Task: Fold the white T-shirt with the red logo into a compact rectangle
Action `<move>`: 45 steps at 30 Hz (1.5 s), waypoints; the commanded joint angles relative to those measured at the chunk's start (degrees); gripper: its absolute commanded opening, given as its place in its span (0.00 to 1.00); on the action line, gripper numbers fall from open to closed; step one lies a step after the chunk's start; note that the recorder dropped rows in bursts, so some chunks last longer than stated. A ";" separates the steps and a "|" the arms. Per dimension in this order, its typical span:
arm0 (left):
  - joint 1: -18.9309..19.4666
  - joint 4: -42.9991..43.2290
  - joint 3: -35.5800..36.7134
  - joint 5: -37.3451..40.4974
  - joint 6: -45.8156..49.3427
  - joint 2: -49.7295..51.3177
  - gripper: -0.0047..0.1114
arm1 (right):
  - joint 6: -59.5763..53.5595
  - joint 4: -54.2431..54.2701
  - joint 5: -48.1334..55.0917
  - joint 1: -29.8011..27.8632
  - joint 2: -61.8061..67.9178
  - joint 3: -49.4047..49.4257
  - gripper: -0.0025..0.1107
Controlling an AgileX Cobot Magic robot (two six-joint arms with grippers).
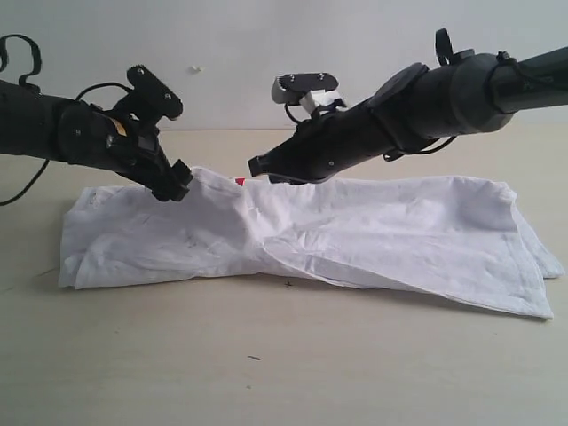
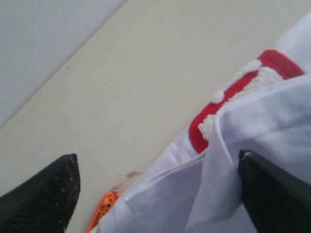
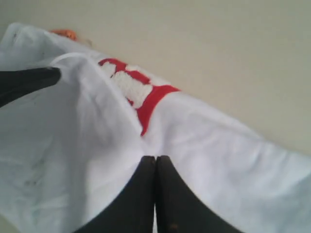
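Across table (image 1: 266,373), white T-shirt (image 1: 355,231), red logo (image 3: 151,98) part-hidden, left gripper (image 1: 177,183) gaping, right gripper (image 3: 155,162) closed.

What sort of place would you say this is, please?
Probably a robotics lab test bench: a plain beige tabletop against a blank pale wall, with a robot's left gripper and right gripper at a white T-shirt.

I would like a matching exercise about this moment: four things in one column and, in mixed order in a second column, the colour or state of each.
Column one:
1. left end effector
2. right end effector
3. logo
4. tag

Column two:
a. orange
b. shut above the white T-shirt
c. red, partly under a fold
d. open

Pairs: 1-d, 2-b, 3-c, 4-a.
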 commanded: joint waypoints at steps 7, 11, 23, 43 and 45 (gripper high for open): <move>-1.06 -0.76 -0.36 0.23 -0.47 0.15 0.76 | -10.50 8.96 12.52 1.68 9.41 -4.26 0.02; -1.06 -0.76 -0.36 0.23 -0.47 0.15 0.76 | -7.43 9.14 9.62 1.80 11.15 -4.78 0.02; 1.57 -0.39 -0.36 -0.73 -0.20 0.15 0.76 | 15.77 -11.54 1.15 1.80 12.65 -4.78 0.11; 10.94 -0.39 -0.36 4.88 -0.50 -3.90 0.76 | 19.02 -14.13 2.30 1.80 12.30 -4.84 0.11; 10.94 -0.39 -0.36 7.50 -0.50 -4.39 0.76 | 19.02 -14.34 2.30 1.80 10.35 -5.08 0.11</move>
